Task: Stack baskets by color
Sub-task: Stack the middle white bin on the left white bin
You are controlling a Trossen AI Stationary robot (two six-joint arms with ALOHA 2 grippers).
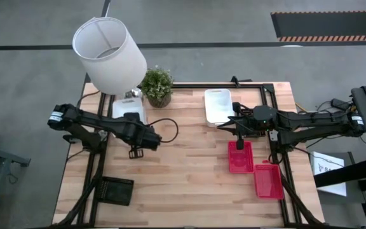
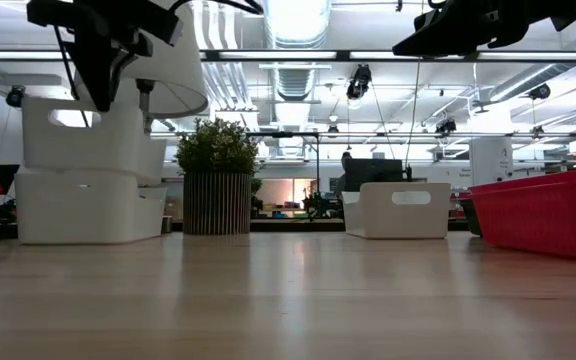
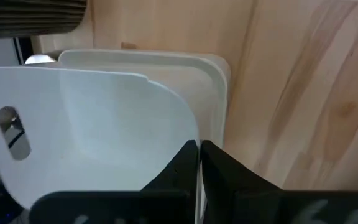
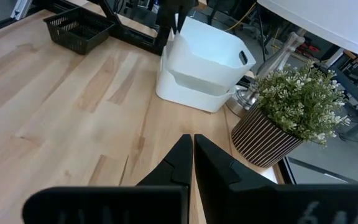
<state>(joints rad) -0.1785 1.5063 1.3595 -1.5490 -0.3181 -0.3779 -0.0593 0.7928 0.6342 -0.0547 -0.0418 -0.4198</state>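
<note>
On wood tabletop, open workshop hall behind: baskets partly sorted.
Two white baskets nested by lampshade and potted plant; third white basket mid-rear; two red baskets right; black basket front-left. Left gripper pressed together on upper white basket's rim. Right gripper pressed together, empty, above the table. No legible writing.

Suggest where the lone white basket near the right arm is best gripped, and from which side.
Grip the lone white basket by one upright wall at its open rim, coming down from above. It sits upright and open-topped on the table, so a thin wall fits between the fingers; the end with the handle slot probably works too.
</note>
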